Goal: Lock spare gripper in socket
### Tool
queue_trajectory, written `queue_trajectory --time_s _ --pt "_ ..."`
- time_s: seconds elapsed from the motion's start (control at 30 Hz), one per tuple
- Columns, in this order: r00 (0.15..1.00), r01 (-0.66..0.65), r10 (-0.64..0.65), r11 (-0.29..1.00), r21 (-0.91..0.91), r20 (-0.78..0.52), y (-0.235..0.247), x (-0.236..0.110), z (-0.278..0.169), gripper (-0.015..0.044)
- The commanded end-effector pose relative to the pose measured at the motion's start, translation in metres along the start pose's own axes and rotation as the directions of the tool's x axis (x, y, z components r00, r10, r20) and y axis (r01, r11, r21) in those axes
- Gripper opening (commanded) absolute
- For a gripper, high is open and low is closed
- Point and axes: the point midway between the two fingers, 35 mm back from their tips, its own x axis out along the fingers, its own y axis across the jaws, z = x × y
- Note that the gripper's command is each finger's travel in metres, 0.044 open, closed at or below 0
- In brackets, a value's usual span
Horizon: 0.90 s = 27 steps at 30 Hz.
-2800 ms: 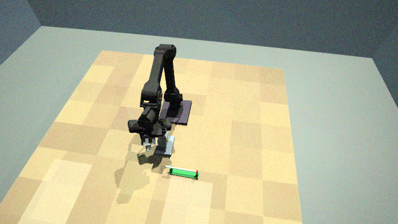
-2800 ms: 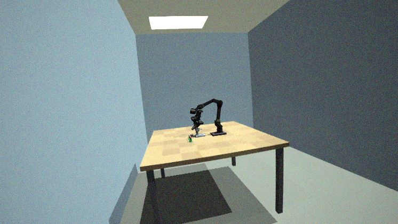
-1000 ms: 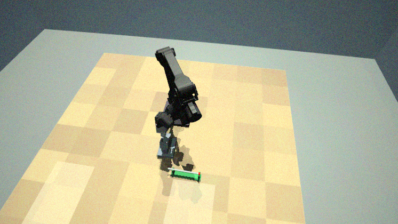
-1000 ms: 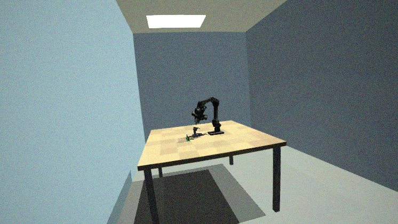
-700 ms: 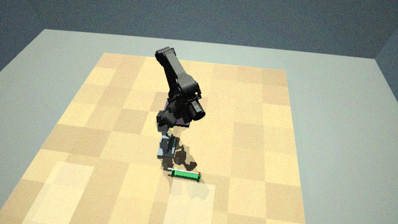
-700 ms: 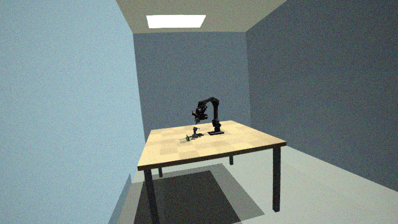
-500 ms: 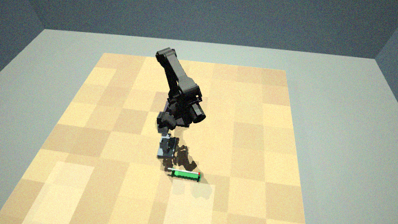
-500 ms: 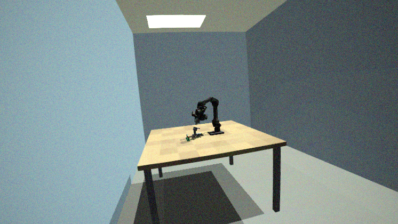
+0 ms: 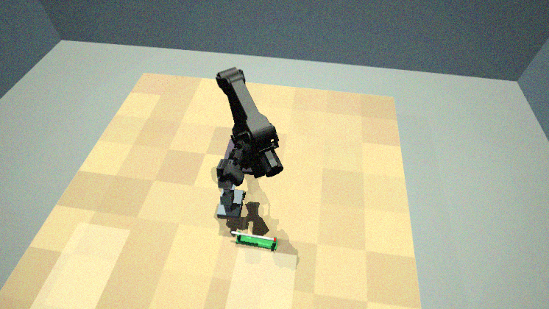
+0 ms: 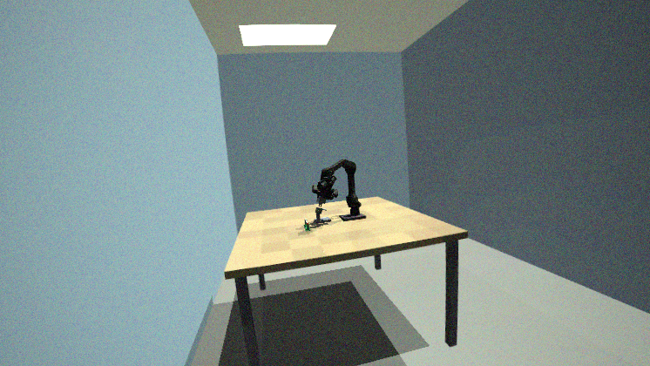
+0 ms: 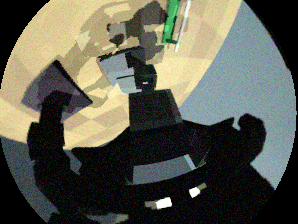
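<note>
The table shows wide bare checkered wood on every side of the arm; its edges lie well away from the work, the right edge nearest in the top view. The arm's base plate sits toward the far middle. The gripper hangs just near of the base, above the spare gripper, a dark block with a grey plate that stands below it, on the table. In the wrist view the spare shows straight ahead of the gripper. The green mount stands near of the spare and slightly right, apart from it. A white pin with a red tip lies along the mount's top; whether it sits in the socket cannot be told.
</note>
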Motion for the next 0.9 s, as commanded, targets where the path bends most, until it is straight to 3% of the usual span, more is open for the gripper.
queue_trajectory --time_s 0.0,0.87 --pt "1.000 0.005 -0.005 1.000 -0.001 -0.005 -0.001 0.004 0.003 0.0000" --pt "1.000 0.008 -0.008 1.000 0.001 -0.004 -0.002 0.032 0.028 0.0000"
